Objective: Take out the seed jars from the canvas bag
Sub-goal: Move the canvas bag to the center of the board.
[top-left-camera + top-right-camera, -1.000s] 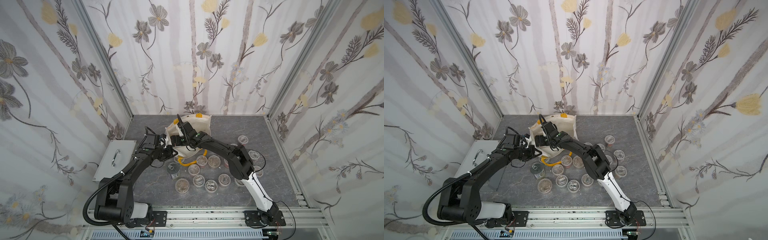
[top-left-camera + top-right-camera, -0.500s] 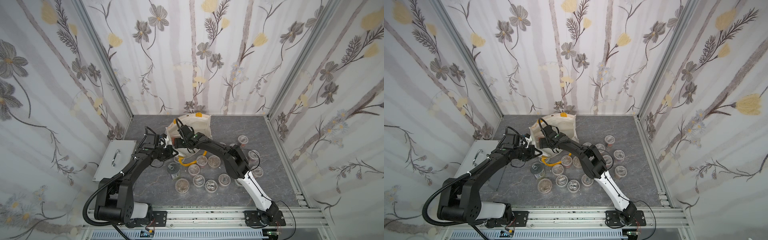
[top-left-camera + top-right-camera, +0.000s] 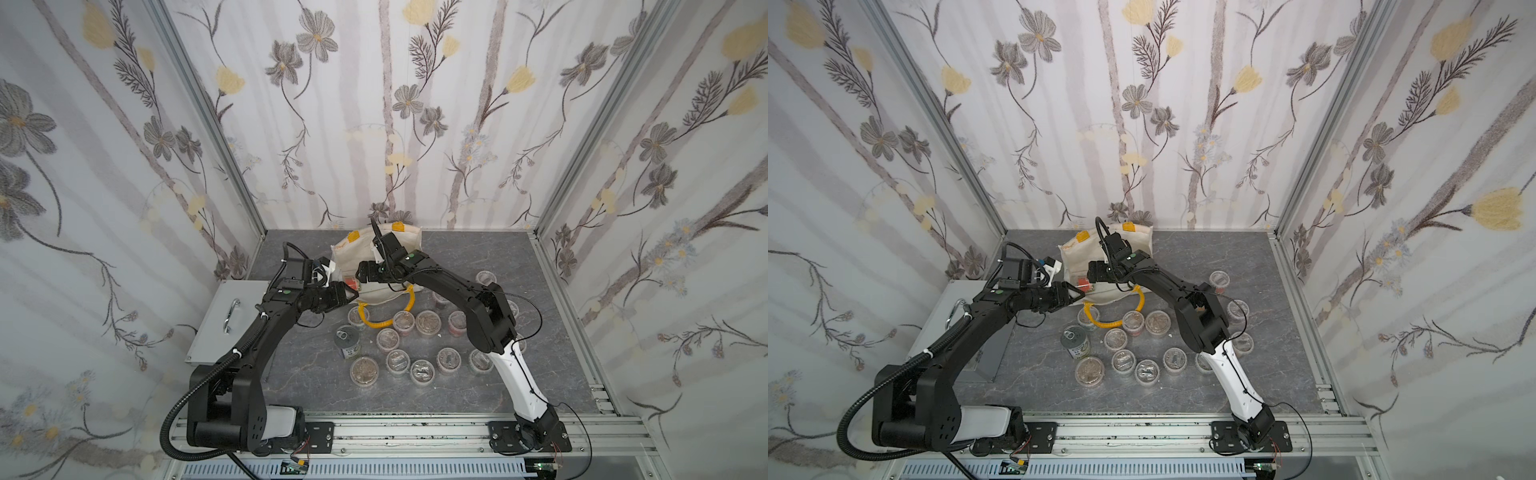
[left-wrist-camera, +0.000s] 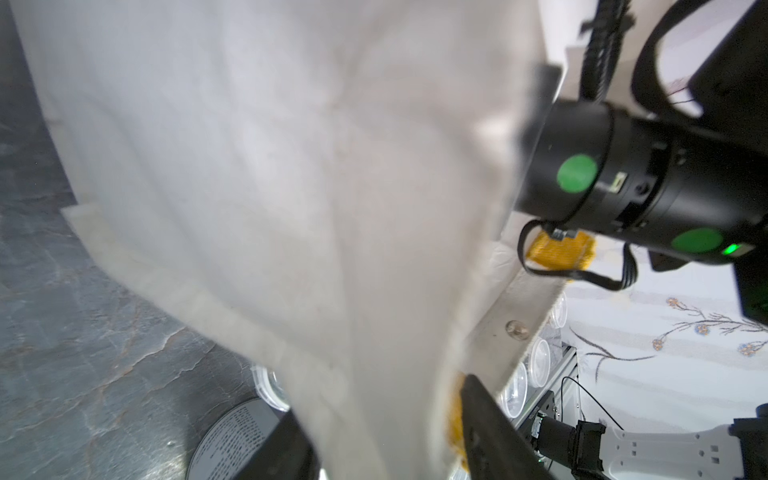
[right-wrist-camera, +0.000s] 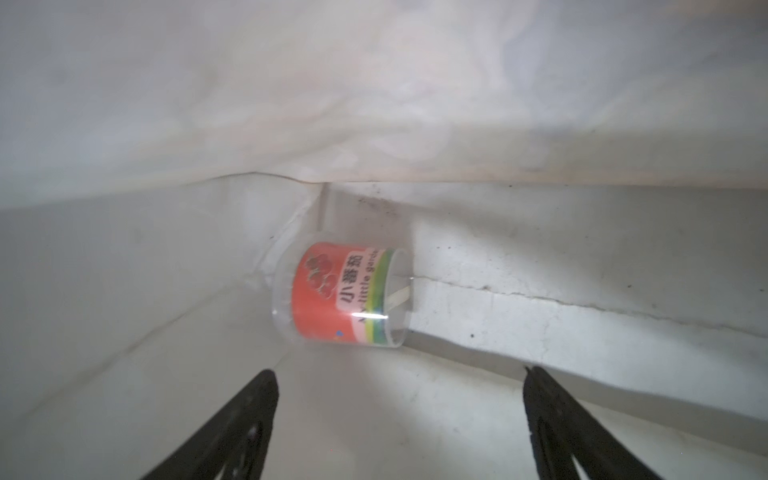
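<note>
Inside the canvas bag (image 3: 409, 242), right gripper (image 5: 399, 372) spread wide, red-labelled seed jar (image 5: 340, 295) on its side just ahead, left gripper (image 3: 350, 293) at the rim, jaws now parted astride the cloth after a tight pinch, other seed jars (image 3: 428, 322) out on the table (image 3: 311, 374).

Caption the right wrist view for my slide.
Open right end effector faces a red-labelled seed jar inside the canvas bag.

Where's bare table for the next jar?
Free: far corner between bag and right wall; near strip between front jars and rail; patch between can and left arm. Crowded: jar cluster from bag's handle to right arm.
</note>
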